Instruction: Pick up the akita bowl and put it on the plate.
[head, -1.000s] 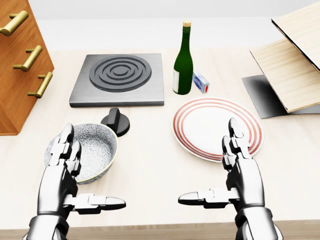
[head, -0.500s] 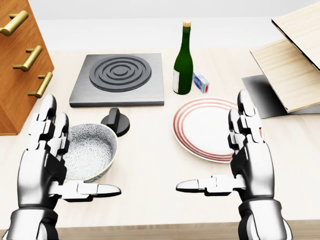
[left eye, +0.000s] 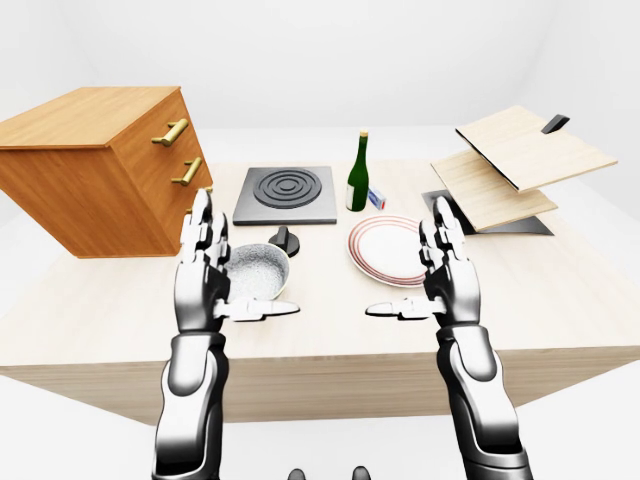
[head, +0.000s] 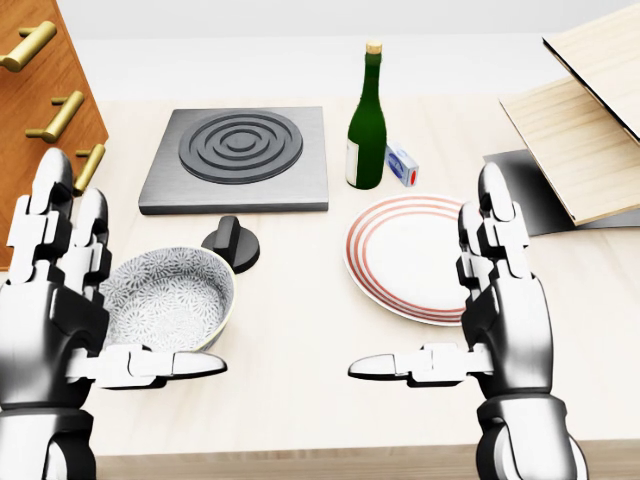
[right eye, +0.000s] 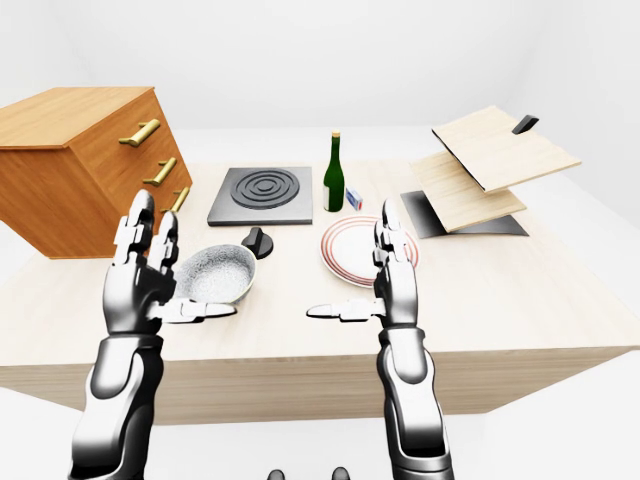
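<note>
The akita bowl (head: 170, 300), grey-white patterned with a pale rim, sits upright on the light table at the lower left of the head view. The plate (head: 412, 252), white with red rings, lies to its right. My left hand (head: 105, 300) is open, its fingers (head: 52, 235) upright just left of the bowl and its thumb (head: 165, 365) stretched under the bowl's near rim. My right hand (head: 440, 300) is open and empty, with its fingers (head: 495, 250) raised over the plate's right edge. Nothing is held.
A black knob (head: 232, 243) stands just above the bowl. A dark hob (head: 240, 155), a green bottle (head: 367, 120) and a small box (head: 402, 165) lie higher up. A wooden drawer cabinet (head: 40, 120) is at the left, and tilted boards (head: 580, 130) are at the right.
My left hand has drifted left and upward in the head view, uncovering most of the bowl. The right hand rose slightly. The bowl and plate have not moved.
</note>
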